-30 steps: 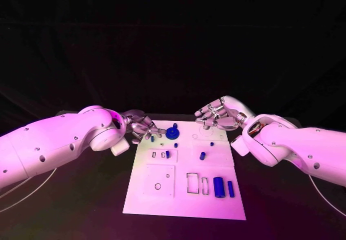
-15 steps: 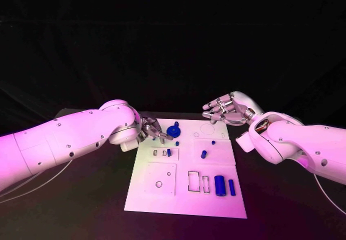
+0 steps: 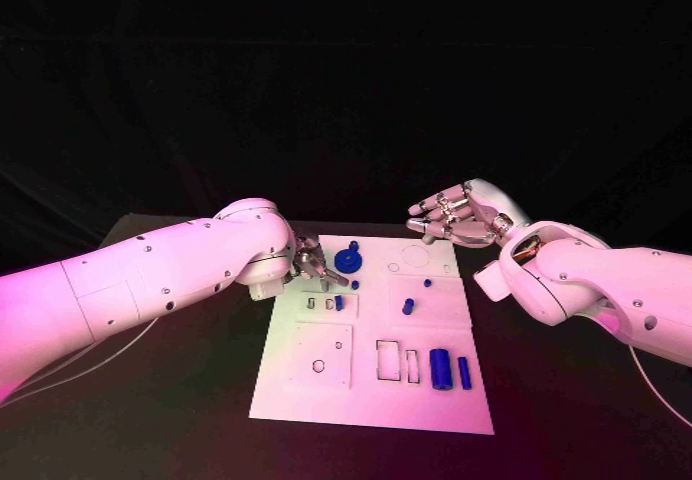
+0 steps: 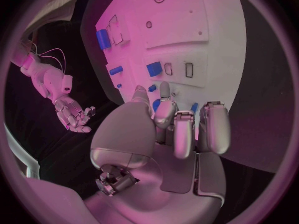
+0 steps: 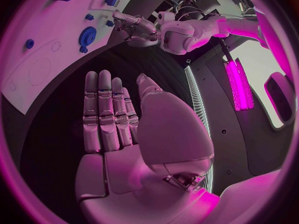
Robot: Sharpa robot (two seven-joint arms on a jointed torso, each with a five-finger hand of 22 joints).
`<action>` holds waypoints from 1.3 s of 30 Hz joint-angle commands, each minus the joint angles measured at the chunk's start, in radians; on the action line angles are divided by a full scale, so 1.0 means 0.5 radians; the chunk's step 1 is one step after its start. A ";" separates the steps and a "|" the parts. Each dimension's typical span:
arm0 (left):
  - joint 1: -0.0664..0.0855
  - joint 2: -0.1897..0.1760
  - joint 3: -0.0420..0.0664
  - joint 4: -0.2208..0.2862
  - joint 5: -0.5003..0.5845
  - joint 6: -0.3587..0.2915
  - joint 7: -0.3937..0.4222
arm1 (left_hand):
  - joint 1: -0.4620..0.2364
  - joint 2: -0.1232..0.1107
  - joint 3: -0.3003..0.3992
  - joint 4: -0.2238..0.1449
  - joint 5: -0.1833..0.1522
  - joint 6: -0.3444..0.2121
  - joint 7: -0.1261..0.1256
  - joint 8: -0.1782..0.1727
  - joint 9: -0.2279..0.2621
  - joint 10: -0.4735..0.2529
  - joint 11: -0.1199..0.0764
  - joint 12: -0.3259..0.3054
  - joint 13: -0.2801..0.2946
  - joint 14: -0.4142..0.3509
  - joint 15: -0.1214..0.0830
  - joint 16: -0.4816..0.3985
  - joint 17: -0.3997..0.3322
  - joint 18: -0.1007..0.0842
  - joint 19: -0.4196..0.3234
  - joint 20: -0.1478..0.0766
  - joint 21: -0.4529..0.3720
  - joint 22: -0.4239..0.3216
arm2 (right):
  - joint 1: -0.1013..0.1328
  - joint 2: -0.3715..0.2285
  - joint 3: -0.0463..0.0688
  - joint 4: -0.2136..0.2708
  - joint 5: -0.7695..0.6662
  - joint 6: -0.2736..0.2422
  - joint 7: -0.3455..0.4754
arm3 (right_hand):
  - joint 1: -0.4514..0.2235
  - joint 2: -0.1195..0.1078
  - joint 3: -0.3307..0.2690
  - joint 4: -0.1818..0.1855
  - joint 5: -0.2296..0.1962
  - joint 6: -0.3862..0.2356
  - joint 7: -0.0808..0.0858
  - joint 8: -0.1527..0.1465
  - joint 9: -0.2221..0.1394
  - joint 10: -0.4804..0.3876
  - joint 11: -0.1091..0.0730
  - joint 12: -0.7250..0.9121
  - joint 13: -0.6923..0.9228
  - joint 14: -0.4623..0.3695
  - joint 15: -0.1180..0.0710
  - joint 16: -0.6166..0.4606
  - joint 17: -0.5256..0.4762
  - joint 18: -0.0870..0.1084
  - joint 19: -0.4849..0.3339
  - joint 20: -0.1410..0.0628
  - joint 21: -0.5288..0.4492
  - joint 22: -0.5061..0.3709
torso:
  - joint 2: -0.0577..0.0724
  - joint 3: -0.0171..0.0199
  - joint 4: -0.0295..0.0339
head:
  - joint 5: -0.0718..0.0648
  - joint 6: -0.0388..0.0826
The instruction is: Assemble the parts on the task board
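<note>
since a second ago, left hand (image 3: 309,262) nearer task board (image 3: 368,390)

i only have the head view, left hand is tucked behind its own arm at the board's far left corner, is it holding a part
Observer: No. In the left wrist view the left hand holds nothing; its fingers are curled over the task board.
Operator: what's right by its fingertips
Observer: A small blue peg lies on the board just past the fingers, with a blue block farther on.
Operator: and the right hand, anything in it
Observer: The right wrist view shows the right hand flat and open, palm bare, over the dark table beside the board's edge.
Operator: is the blue gear near it
Observer: The blue gear sits on the board beyond the fingertips, clearly apart from them.
</note>
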 commanded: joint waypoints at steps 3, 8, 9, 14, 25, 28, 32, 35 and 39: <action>-0.006 0.043 -0.002 -0.053 -0.021 0.121 -0.015 | -0.011 0.000 -0.018 0.000 -0.008 -0.023 0.000 0.010 0.008 -0.005 0.001 -0.008 -0.017 0.176 -0.012 0.006 0.422 -0.029 0.018 0.000 0.011 0.001 | -0.001 -0.006 0.000 0.002 0.005 -0.018 -0.015 | -0.028 0.005 -0.028 -0.002 0.004 -0.021 0.002 -0.007 -0.005 -0.021 0.011 -0.006 -0.002 -0.015 0.016 -0.019 -0.003 0.005 -0.016 0.016 -0.018 -0.013 | -0.001 -0.0002 0.003 | 0.007 -0.002; -0.008 0.069 -0.003 -0.079 -0.013 0.135 -0.004 | -0.010 0.000 -0.020 -0.001 -0.008 -0.028 0.001 0.010 0.013 -0.014 0.001 -0.021 -0.030 0.176 -0.011 0.006 0.422 -0.030 0.018 0.000 0.012 0.002 | -0.002 -0.004 0.000 -0.001 0.008 -0.021 -0.018 | -0.035 0.009 -0.043 -0.004 0.015 -0.028 0.005 -0.006 -0.006 -0.031 0.015 -0.004 -0.002 -0.021 0.020 -0.026 -0.003 0.005 -0.021 0.020 -0.026 -0.021 | 0.002 -0.0004 0.000 | 0.007 -0.008; -0.009 0.073 -0.003 -0.081 -0.012 0.138 -0.002 | -0.010 0.000 -0.020 -0.001 -0.008 -0.028 0.001 0.010 0.013 -0.014 0.001 -0.021 -0.030 0.176 -0.011 0.006 0.422 -0.030 0.018 0.000 0.012 0.002 | -0.002 -0.003 0.000 -0.002 0.009 -0.020 -0.019 | -0.035 0.009 -0.043 -0.004 0.015 -0.029 0.005 -0.006 -0.006 -0.031 0.015 -0.004 -0.002 -0.021 0.020 -0.026 -0.003 0.005 -0.021 0.020 -0.026 -0.022 | 0.001 -0.0002 -0.001 | 0.006 -0.010; -0.015 0.096 -0.004 -0.093 -0.008 0.150 0.000 | -0.006 0.001 -0.021 -0.001 -0.007 -0.034 0.002 0.011 0.019 -0.025 0.002 -0.035 -0.044 0.175 -0.010 0.006 0.421 -0.029 0.016 0.001 0.012 0.002 | -0.003 0.003 0.000 -0.006 0.011 -0.012 -0.021 | -0.037 0.012 -0.052 -0.007 0.020 -0.033 0.008 -0.006 -0.006 -0.038 0.017 -0.003 -0.002 -0.027 0.023 -0.032 -0.004 0.005 -0.025 0.023 -0.032 -0.027 | 0.002 0.0004 -0.001 | 0.004 -0.012; -0.021 0.126 -0.010 -0.106 -0.006 0.195 -0.005 | 0.005 0.007 -0.022 -0.002 -0.006 -0.045 0.005 0.011 0.033 -0.036 0.004 -0.047 -0.054 0.175 -0.008 0.005 0.421 -0.029 0.013 0.002 0.012 0.000 | -0.004 0.007 0.000 -0.015 0.012 -0.011 -0.027 | -0.040 0.017 -0.063 -0.010 0.028 -0.038 0.010 -0.005 -0.007 -0.046 0.020 -0.002 -0.002 -0.033 0.026 -0.039 -0.004 0.005 -0.029 0.026 -0.039 -0.034 | 0.001 0.0017 -0.001 | 0.008 -0.012; -0.022 0.128 -0.011 -0.100 -0.006 0.206 -0.011 | 0.009 0.008 -0.021 -0.003 -0.006 -0.046 0.005 0.012 0.036 -0.037 0.005 -0.049 -0.055 0.175 -0.008 0.005 0.421 -0.029 0.012 0.003 0.012 0.000 | -0.004 0.009 0.000 -0.018 0.012 -0.015 -0.028 | -0.040 0.021 -0.073 -0.015 0.035 -0.041 0.012 -0.003 -0.008 -0.051 0.022 0.001 -0.001 -0.043 0.030 -0.047 -0.006 0.005 -0.038 0.030 -0.048 -0.042 | 0.000 0.0021 -0.002 | 0.009 -0.009; -0.022 0.128 -0.011 -0.094 -0.006 0.211 -0.019 | 0.015 0.011 -0.020 -0.003 -0.006 -0.048 0.005 0.013 0.041 -0.036 0.005 -0.046 -0.051 0.175 -0.008 0.005 0.421 -0.029 0.013 0.003 0.014 0.004 | -0.004 0.010 -0.001 -0.022 0.012 -0.020 -0.030 | -0.038 0.027 -0.085 -0.022 0.041 -0.046 0.014 -0.002 -0.008 -0.061 0.025 0.004 -0.002 -0.058 0.035 -0.058 -0.007 0.004 -0.052 0.036 -0.060 -0.052 | -0.001 0.0028 -0.003 | 0.010 -0.008; -0.022 0.126 -0.012 -0.094 -0.006 0.214 -0.023 | 0.015 0.011 -0.020 -0.003 -0.006 -0.048 0.005 0.013 0.041 -0.036 0.005 -0.046 -0.050 0.175 -0.008 0.005 0.421 -0.029 0.014 0.003 0.014 0.005 | -0.004 0.010 -0.001 -0.024 0.012 -0.023 -0.032 | -0.037 0.028 -0.088 -0.024 0.042 -0.047 0.015 -0.002 -0.008 -0.063 0.026 0.004 -0.002 -0.061 0.036 -0.060 -0.008 0.004 -0.055 0.037 -0.062 -0.054 | 0.000 0.0019 -0.003 | 0.010 -0.006; -0.022 0.124 -0.012 -0.096 -0.006 0.214 -0.026 | 0.019 0.012 -0.019 -0.003 -0.005 -0.048 0.005 0.014 0.045 -0.036 0.005 -0.046 -0.050 0.175 -0.007 0.005 0.421 -0.030 0.014 0.004 0.015 0.006 | -0.004 0.009 -0.002 -0.026 0.012 -0.024 -0.034 | -0.037 0.028 -0.088 -0.024 0.042 -0.047 0.015 -0.002 -0.008 -0.063 0.026 0.004 -0.002 -0.061 0.036 -0.060 -0.008 0.004 -0.055 0.037 -0.062 -0.054 | 0.001 0.0011 -0.003 | 0.007 -0.005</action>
